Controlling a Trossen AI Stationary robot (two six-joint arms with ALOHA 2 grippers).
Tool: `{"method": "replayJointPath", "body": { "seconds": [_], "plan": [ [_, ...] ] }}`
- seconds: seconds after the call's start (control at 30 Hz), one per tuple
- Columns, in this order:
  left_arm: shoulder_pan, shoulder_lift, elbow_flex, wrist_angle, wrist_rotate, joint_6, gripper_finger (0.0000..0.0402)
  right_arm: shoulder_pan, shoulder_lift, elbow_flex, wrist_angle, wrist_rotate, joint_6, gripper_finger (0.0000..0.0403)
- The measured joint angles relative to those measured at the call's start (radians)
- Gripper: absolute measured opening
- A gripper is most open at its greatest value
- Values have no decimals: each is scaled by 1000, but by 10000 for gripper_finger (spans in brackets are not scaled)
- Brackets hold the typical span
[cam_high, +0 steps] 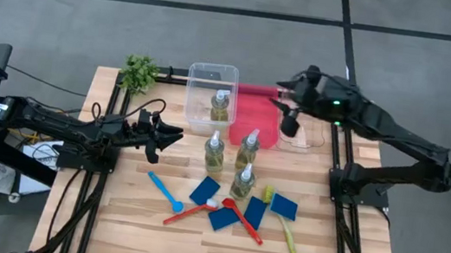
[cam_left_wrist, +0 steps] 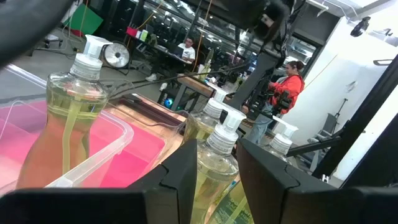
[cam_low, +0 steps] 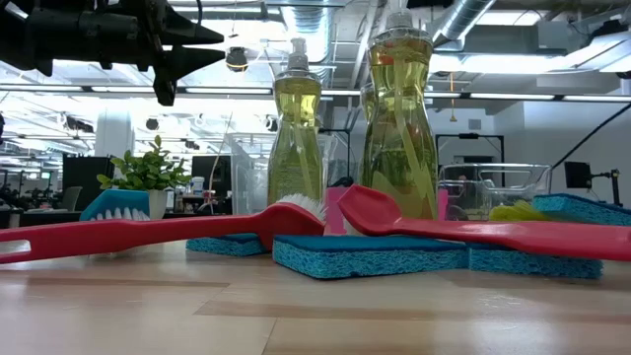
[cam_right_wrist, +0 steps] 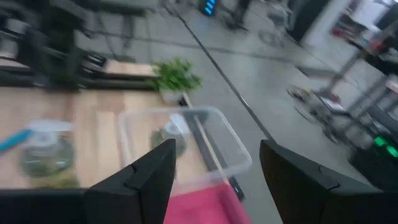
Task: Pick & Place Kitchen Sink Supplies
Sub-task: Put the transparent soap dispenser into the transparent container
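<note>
We see one bottle (cam_high: pixel 220 106) standing in the clear bin (cam_high: pixel 210 97), three bottles (cam_high: pixel 231 157) just in front of it, sponges (cam_high: pixel 240 208) and brushes (cam_high: pixel 213 208) nearer. Our left gripper (cam_high: pixel 170 135) hovers beside them, fingers partly apart, holding nothing; our right gripper (cam_high: pixel 286 99) hangs wide open and empty above the red bin (cam_high: pixel 254 118)

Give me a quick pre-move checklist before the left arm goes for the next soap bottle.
1. Left gripper empty, fingers apart: ok.
2. Nearest bottle upright on the table, ahead of the left gripper: ok.
3. Clear bin holds one bottle, with room left: ok.
4. Right gripper open, over the red bin, away from the left arm's path: ok.
5. Other two table bottles upright: ok.
6. Left fingers lined up with the nearest bottle: cannot tell.
</note>
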Motion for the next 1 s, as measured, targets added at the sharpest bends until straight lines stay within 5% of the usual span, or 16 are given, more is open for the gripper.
{"method": "replayJointPath", "body": {
  "seconds": [0.3,0.7,1.0],
  "plan": [
    [0,0,0,0,0,103,116,-56,-166,-33,-128,-262,36,225],
    [0,175,143,2,1,319,116,-80,-339,-244,-109,-267,236,225],
    [17,365,225,-2,24,306,116,-45,-384,-272,-113,-268,265,225]
  ]
}}
